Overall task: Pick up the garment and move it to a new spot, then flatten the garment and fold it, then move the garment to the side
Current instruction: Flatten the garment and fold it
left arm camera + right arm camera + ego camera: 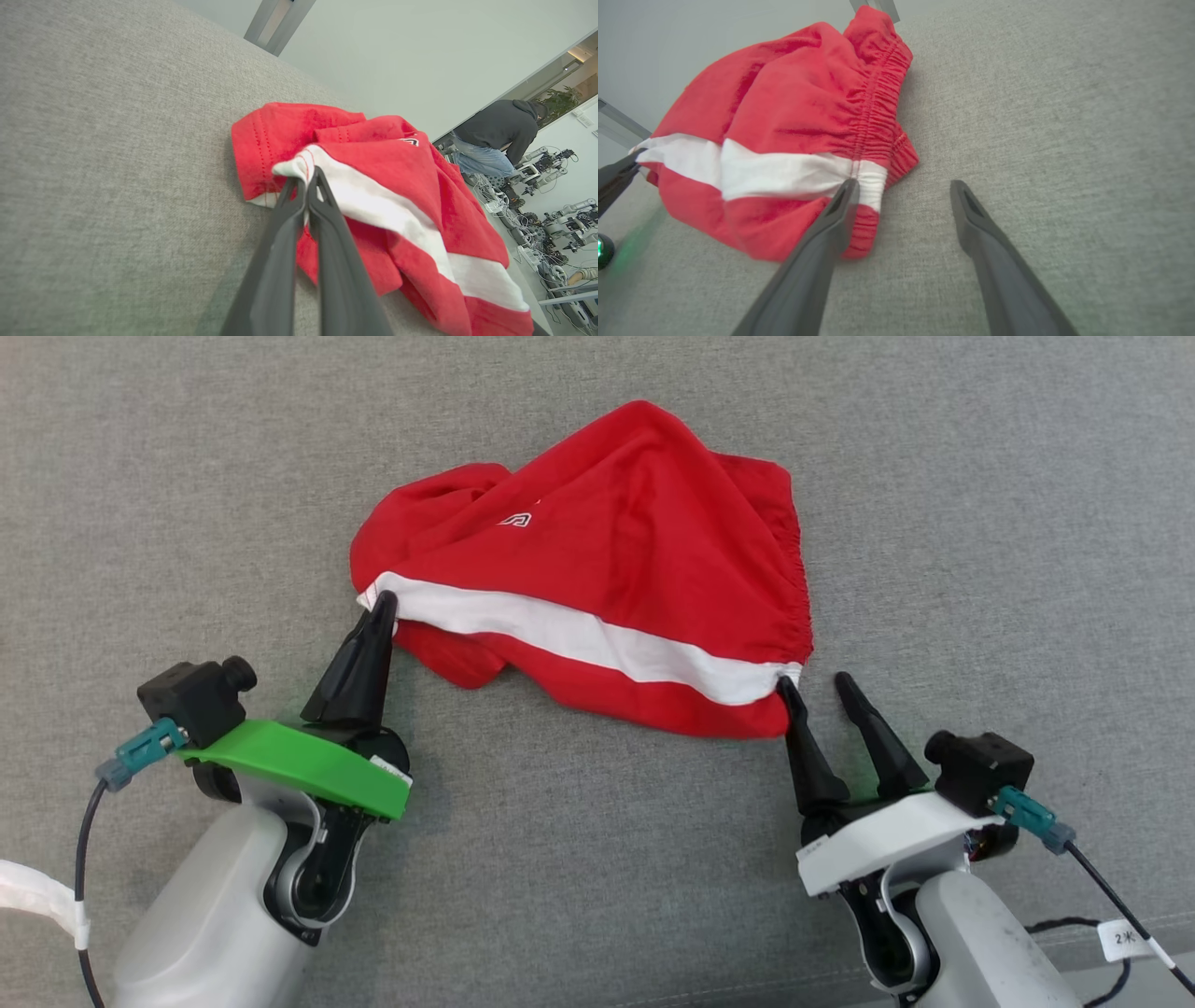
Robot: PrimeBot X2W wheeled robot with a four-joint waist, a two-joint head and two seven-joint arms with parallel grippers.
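Observation:
The garment (607, 551) is a pair of red shorts with a white stripe, lying crumpled on the grey fabric surface (187, 476). My left gripper (383, 607) is shut on the garment's left corner at the white stripe's end, seen closely in the left wrist view (308, 179). My right gripper (817, 683) stands open at the garment's right corner; its left finger touches the elastic waistband by the stripe (868, 179), the other finger rests over bare surface. In the right wrist view the gripper (903, 186) has nothing between its fingers.
The grey fabric surface stretches all around the garment. Cables (1092, 933) trail by my right arm at the lower right. In the left wrist view a person (500, 135) bends over robot arms (551, 224) beyond the surface's far edge.

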